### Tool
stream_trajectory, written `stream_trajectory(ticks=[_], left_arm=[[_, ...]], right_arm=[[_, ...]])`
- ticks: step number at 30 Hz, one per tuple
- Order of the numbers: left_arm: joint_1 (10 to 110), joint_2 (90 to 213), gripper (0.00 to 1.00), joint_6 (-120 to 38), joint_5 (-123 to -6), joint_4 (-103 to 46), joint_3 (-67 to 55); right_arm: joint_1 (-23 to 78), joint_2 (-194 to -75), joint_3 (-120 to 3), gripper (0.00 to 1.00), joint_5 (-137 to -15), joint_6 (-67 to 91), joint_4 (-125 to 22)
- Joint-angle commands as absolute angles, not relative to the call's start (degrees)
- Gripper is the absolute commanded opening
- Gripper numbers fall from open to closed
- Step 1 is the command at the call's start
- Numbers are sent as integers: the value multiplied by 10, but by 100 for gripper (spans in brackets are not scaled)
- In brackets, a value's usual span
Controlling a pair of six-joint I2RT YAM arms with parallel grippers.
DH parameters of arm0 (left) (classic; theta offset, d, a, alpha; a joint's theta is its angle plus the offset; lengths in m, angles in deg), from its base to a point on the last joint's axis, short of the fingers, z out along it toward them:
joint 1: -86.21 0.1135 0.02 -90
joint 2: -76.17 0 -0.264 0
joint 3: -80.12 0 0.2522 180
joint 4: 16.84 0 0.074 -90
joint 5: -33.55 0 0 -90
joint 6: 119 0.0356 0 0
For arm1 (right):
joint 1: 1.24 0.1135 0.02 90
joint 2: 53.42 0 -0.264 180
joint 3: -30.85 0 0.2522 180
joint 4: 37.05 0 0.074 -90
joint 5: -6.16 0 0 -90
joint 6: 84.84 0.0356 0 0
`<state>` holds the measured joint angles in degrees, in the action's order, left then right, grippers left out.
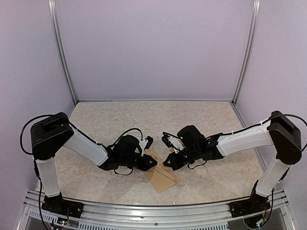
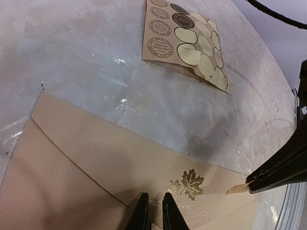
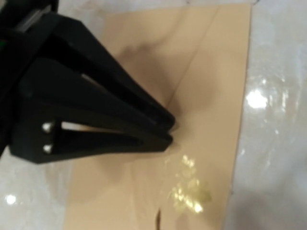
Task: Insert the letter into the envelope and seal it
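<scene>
The left gripper [image 2: 154, 212] had its jaws nearly together, tips down on the envelope [image 2: 96, 158] at the flap edge; whether they pinched it could not be told. Just ahead of them sat two gold leaves [image 2: 192, 184]. Farther to the right, the right gripper [image 2: 251, 184] was clamped on a small tan tab [image 2: 236, 189]. Well beyond lay the sticker card [image 2: 160, 45].

My count of the things I can see

I see two arms, the left arm [image 1: 86, 146] and the right arm [image 1: 244, 139]. I see two grippers, the left gripper [image 2: 153, 203] and the right gripper [image 3: 170, 128], each with two fingers. I count one tan envelope [image 2: 96, 163] with two gold leaves [image 2: 191, 183] on it. I count one sticker card [image 2: 184, 40]. Its round stickers are packed too close for me to count.
</scene>
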<state>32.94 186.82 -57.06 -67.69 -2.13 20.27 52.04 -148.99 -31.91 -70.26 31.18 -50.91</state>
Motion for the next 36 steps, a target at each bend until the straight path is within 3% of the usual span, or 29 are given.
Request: stream_trajectory(ticks=[1, 36], left_arm=[[333, 1868, 9, -579, -673, -21, 220], [332, 1873, 7, -597, -680, -8, 226]], right_arm=[[532, -1516, -347, 0, -716, 295, -488], [579, -1610, -396, 0, -744, 261, -493]])
